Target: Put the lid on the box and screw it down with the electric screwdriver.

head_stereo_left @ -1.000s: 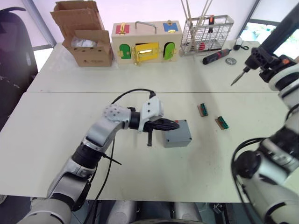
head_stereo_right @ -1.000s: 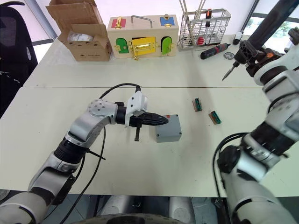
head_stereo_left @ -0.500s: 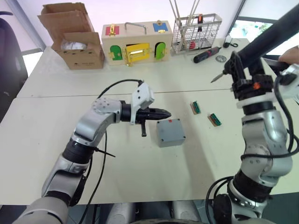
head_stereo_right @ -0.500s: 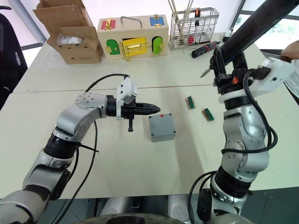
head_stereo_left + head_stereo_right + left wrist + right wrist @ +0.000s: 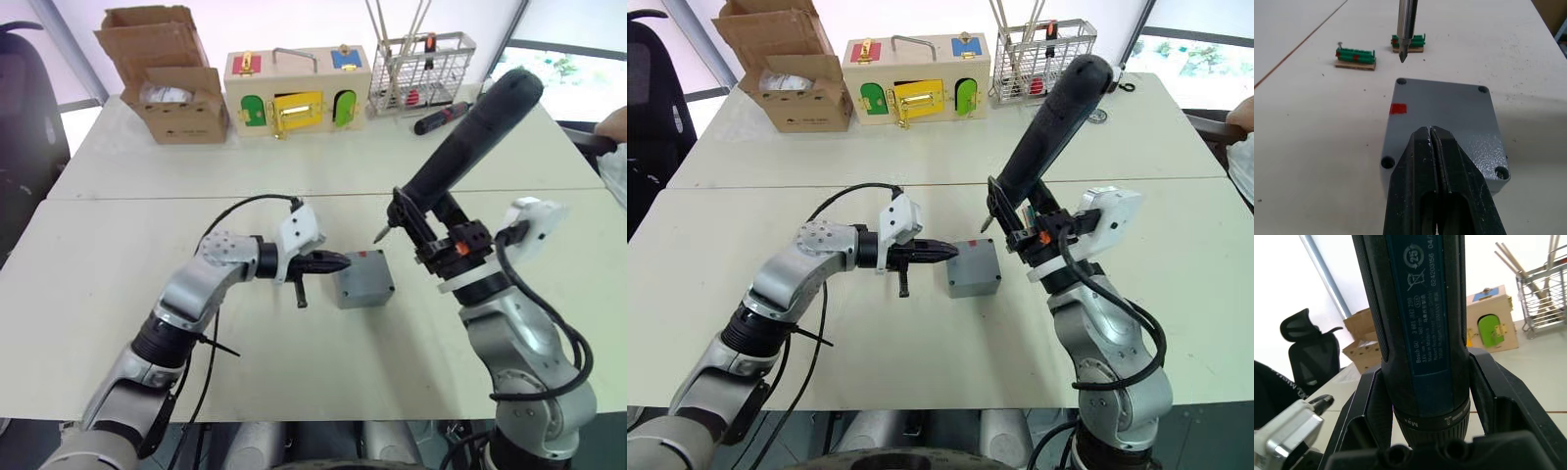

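Electric screwdriver [image 5: 1048, 122], clamped in right gripper [image 5: 1038, 235], now swung in above box [image 5: 974, 268]; bit near far corner. Left gripper [image 5: 942, 253], fingers closed and empty, just above lid [image 5: 1444, 115]. Ready for first screw.

count on table: one grey box [image 5: 362, 279] with one lid [image 5: 1444, 122] on it; four corner screw holes seen on lid; one red mark [image 5: 1398, 108]. one electric screwdriver [image 5: 1048, 122]. one smaller red-and-black screwdriver [image 5: 441, 117]. two green terminal blocks [image 5: 1355, 57] [image 5: 1408, 41]. one cardboard box [image 5: 171, 83]. one wooden box [image 5: 299, 86] with coloured doors. one wire rack [image 5: 421, 59]. two grippers: left [image 5: 338, 262], right [image 5: 446, 240].
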Robot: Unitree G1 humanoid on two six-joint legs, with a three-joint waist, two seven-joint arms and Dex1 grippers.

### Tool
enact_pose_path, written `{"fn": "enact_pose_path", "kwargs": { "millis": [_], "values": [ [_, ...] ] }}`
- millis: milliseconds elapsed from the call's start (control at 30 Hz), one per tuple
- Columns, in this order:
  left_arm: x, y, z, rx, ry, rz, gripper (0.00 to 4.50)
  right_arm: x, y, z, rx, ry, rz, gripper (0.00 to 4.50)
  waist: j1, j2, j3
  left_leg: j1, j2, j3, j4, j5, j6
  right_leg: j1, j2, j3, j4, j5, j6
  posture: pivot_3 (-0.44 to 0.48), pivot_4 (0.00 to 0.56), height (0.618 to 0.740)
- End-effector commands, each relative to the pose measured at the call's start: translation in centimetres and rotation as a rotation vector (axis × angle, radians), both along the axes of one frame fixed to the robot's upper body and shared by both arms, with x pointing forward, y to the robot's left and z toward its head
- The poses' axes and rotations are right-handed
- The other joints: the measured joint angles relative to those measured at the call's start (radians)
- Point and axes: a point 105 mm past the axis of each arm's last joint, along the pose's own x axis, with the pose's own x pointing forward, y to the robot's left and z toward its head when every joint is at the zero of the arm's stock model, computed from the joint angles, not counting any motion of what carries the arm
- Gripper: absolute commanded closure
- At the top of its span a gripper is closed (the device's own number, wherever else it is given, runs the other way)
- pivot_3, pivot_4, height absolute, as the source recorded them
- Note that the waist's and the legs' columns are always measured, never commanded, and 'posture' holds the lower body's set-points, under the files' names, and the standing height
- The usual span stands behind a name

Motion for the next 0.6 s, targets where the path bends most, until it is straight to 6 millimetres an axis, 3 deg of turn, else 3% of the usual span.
{"fn": "enact_pose_path", "kwargs": {
  "millis": [33,300,600],
  "values": [
    [-0.6,-0.7,0.7,0.007,-0.071,-0.041,4.50,-0.8,0.1,1.5,-0.005,-0.090,0.008,2.64,0.000,0.000,0.000,0.000,0.000,0.000,0.000,0.000,0.000,0.000,0.000,0.000,0.000,0.000,0.000,0.000,0.150,0.737],
    [-0.8,-0.9,-0.8,0.080,-0.084,-0.075,4.50,-0.5,-0.6,0.5,-0.042,-0.063,-0.015,2.64,-0.001,0.000,0.000,0.000,0.000,0.000,0.000,0.000,0.000,0.000,0.000,0.000,-0.001,0.000,0.000,0.000,0.150,0.737],
    [-0.9,-1.2,-0.9,0.073,-0.090,-0.085,4.50,-0.2,-1.1,-0.1,-0.070,-0.044,-0.024,2.64,0.000,0.000,0.000,0.001,0.000,0.000,0.000,0.000,0.000,0.001,0.000,0.000,-0.001,0.000,0.000,0.000,0.150,0.737]
  ]
}}
